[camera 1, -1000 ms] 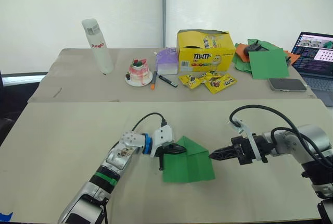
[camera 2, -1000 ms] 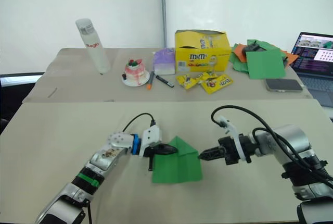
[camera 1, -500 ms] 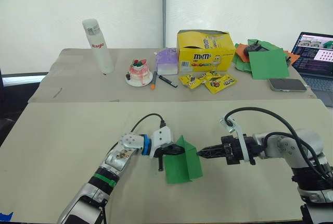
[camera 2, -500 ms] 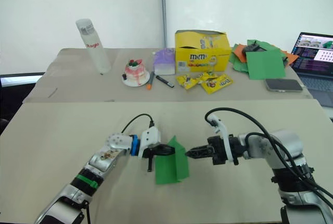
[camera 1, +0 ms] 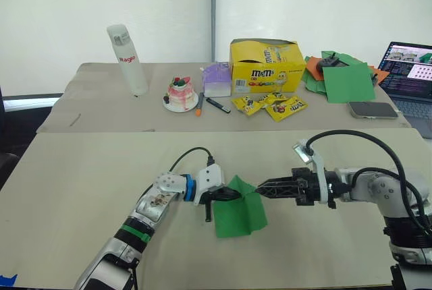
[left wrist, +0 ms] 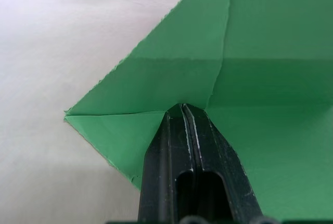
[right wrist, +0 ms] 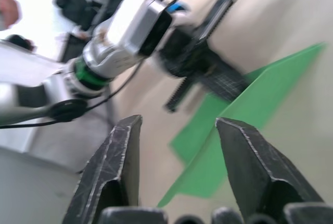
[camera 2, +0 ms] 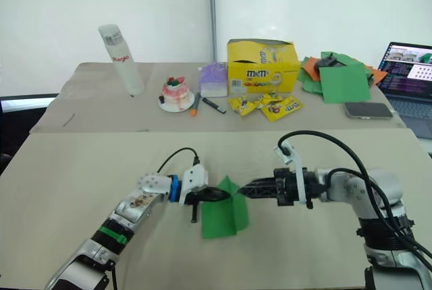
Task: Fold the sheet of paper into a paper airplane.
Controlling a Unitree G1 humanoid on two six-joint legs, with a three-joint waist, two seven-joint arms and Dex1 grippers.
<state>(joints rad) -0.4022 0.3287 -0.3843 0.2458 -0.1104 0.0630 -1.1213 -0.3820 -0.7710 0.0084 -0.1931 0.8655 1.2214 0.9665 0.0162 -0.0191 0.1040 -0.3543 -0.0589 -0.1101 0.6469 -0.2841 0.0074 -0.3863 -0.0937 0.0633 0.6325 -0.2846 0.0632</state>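
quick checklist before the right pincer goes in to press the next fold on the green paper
1. Left pincer shut on the sheet of paper, pinning it at the crease: ok.
2. Right pincer open and ready to take the raised flap, as the right wrist view shows: ok.
3. Right pincer tips at the paper's lifted edge: ok; actual contact: cannot tell.
4. Fold finished flat on the table: not ok, one half stands up off it.
5. Diagonal nose creases meeting at the centre line, seen in the left wrist view: ok.
6. Edges squarely lined up for the next fold: cannot tell.
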